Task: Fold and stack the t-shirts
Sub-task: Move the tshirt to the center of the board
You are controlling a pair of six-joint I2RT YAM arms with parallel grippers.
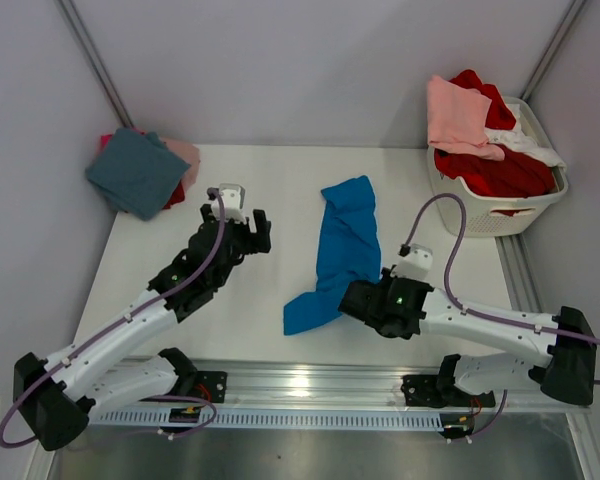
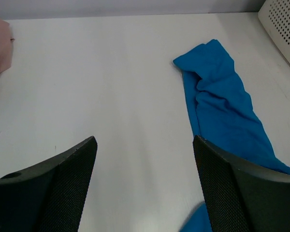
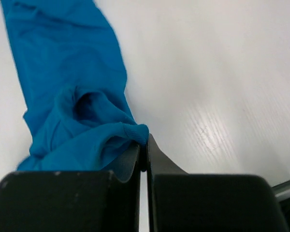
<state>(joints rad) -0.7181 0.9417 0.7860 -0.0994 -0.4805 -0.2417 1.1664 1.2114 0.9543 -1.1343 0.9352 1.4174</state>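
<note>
A bright blue t-shirt (image 1: 342, 245) lies bunched in a long strip in the middle of the table; it also shows in the left wrist view (image 2: 222, 104) and in the right wrist view (image 3: 63, 96). My right gripper (image 1: 352, 297) is shut on the shirt's near right hem (image 3: 137, 133). My left gripper (image 1: 257, 233) is open and empty, left of the shirt, above bare table. A folded dusty teal t-shirt (image 1: 137, 172) tops a stack at the far left, over pale pink (image 1: 185, 153) and red cloth. Pink (image 1: 456, 112), red (image 1: 495, 172) and white (image 1: 535, 147) tees fill the basket.
The white perforated laundry basket (image 1: 485, 213) stands at the far right; its corner shows in the left wrist view (image 2: 282, 29). Grey walls close in the table at back and sides. A metal rail (image 1: 310, 385) runs along the near edge.
</note>
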